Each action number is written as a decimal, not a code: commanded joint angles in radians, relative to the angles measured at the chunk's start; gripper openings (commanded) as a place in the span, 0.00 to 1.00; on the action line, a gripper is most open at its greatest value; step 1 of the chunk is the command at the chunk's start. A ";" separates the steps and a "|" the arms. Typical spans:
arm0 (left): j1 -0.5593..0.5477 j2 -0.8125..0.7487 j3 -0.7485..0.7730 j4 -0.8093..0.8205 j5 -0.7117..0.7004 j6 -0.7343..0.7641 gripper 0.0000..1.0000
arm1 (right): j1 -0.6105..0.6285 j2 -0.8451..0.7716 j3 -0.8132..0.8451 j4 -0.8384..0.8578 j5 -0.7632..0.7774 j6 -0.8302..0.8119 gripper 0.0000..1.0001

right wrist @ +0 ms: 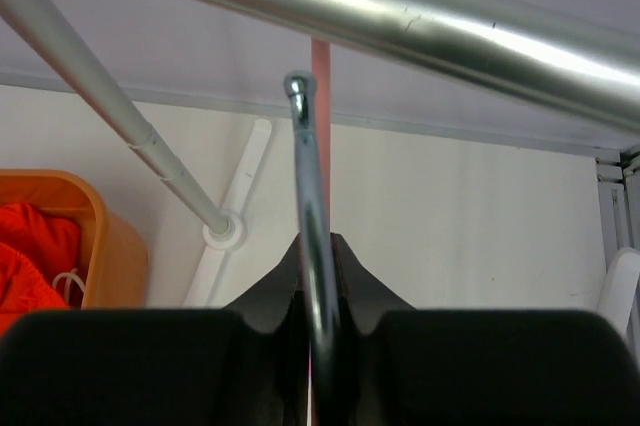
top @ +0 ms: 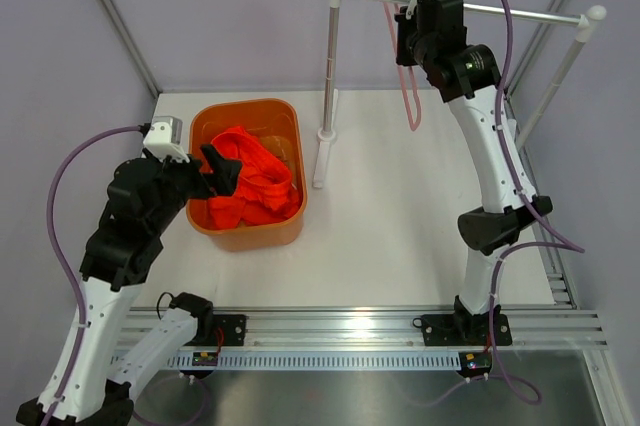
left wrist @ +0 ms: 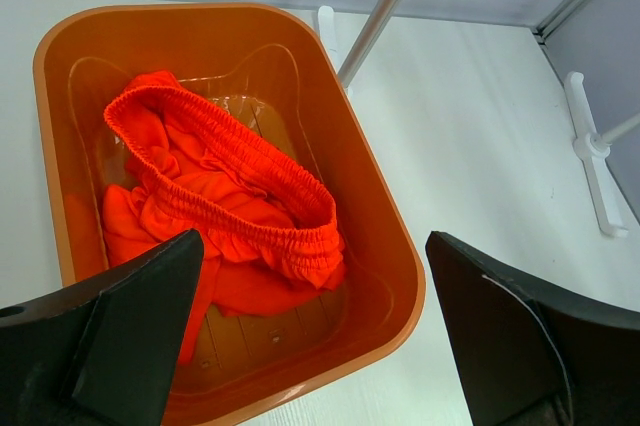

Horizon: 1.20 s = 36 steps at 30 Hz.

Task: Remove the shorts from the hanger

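Observation:
The red-orange shorts [top: 250,184] lie crumpled inside the orange basket [top: 297,161], waistband [left wrist: 250,161] uppermost, apart from the hanger. My left gripper [top: 218,168] hovers over the basket's near left side. It is open [left wrist: 320,341], with nothing between its black fingers [left wrist: 130,326]. The pale-pink hanger [top: 408,96] hangs bare by the silver rail [top: 520,14]. My right gripper [top: 405,36] is up at the rail, shut [right wrist: 317,241] on the hanger's metal hook [right wrist: 305,166]. The hook's tip sits just below the rail [right wrist: 400,16], and the pink strip [right wrist: 320,61] shows behind it.
The rail rests on two white posts, the left one [top: 328,66] standing on a foot right beside the basket. Part of the basket [right wrist: 100,236] and the shorts [right wrist: 30,246] show at the left edge of the right wrist view. Grey walls close the back and sides.

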 commanded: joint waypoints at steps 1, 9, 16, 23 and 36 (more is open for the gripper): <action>-0.004 -0.002 -0.013 0.058 0.029 0.021 0.99 | -0.016 0.029 0.055 0.092 0.008 -0.009 0.00; -0.004 0.001 -0.056 0.078 0.029 0.018 0.99 | -0.052 0.079 0.097 0.181 -0.004 -0.017 0.00; -0.004 0.006 -0.079 0.085 0.027 0.023 0.99 | -0.072 0.108 0.104 0.240 -0.001 -0.017 0.00; -0.004 0.012 -0.092 0.090 0.029 0.023 0.99 | -0.093 0.144 0.120 0.258 -0.006 -0.015 0.00; -0.002 0.015 -0.112 0.098 0.029 0.023 0.99 | -0.104 0.145 0.046 0.284 -0.023 -0.010 0.00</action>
